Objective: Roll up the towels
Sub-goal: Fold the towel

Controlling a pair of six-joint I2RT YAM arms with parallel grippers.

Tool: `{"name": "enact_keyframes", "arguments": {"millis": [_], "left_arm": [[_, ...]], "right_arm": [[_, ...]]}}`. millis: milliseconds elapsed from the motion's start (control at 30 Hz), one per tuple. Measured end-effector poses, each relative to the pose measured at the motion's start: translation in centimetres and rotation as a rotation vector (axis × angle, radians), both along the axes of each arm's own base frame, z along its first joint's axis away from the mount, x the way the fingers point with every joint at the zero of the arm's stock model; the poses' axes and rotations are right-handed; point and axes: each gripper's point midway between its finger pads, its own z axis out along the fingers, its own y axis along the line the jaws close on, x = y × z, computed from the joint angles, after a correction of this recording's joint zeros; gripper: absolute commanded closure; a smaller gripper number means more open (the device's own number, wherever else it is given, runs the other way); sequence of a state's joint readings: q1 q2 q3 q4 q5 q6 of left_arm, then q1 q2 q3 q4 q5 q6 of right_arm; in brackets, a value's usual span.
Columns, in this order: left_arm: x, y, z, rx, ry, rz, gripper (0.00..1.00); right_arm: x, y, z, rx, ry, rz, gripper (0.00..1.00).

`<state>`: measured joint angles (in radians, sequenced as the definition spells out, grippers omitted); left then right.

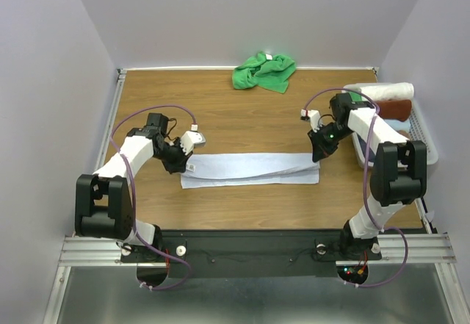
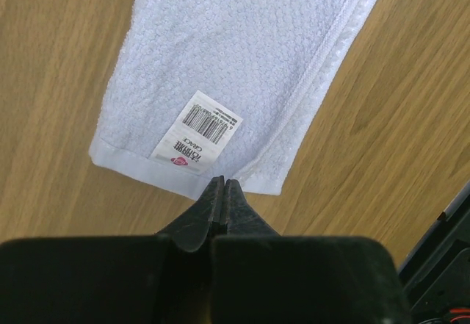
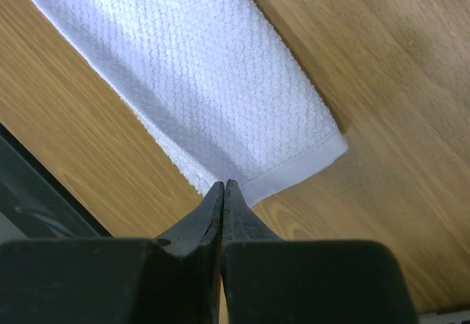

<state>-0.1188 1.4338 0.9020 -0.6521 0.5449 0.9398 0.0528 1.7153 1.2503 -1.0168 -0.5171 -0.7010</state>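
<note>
Centrally on table (image 1: 242, 118): pale towel (image 1: 250, 170), flat folded strip, long axis left-right, label end leftward. Tips pressed together: left gripper (image 2: 223, 184), right gripper (image 3: 223, 186), at opposite ends. Far edge: green towel (image 1: 264, 72), crumpled.

A laboratory test cell is depicted. A wooden table (image 1: 242, 118) beneath the jaws is enclosed by plain white walls (image 1: 250, 8) beyond them, and an aluminium rail (image 1: 433, 247) is fixed behind them.

The pale towel (image 2: 242, 59) is cut off at both wrist views' top edge; its label (image 2: 197, 133) carries illegible print.
</note>
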Motion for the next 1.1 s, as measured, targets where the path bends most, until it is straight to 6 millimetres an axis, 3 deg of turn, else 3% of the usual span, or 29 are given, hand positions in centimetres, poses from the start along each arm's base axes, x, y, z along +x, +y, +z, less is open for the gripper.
{"name": "enact_keyframes", "arguments": {"millis": [133,367,733,1100], "left_arm": [[-0.1,0.0,0.4,0.0,-0.006,-0.002,1.0],[-0.6,-0.4,0.1,0.002,0.008,-0.024,1.0],[-2.1,-0.8,-0.5,0.002,0.051,-0.066,1.0],[-2.2,-1.1,1.1,-0.013,0.064,-0.089,1.0]], "right_arm": [[-0.3,0.0,0.6,0.0,-0.01,0.007,1.0],[-2.2,-0.1,-0.7,0.0,0.053,0.013,0.99],[-2.2,-0.1,-1.1,-0.001,0.065,0.013,0.99],[-2.2,-0.1,-1.1,-0.003,0.065,0.011,1.0]]}}
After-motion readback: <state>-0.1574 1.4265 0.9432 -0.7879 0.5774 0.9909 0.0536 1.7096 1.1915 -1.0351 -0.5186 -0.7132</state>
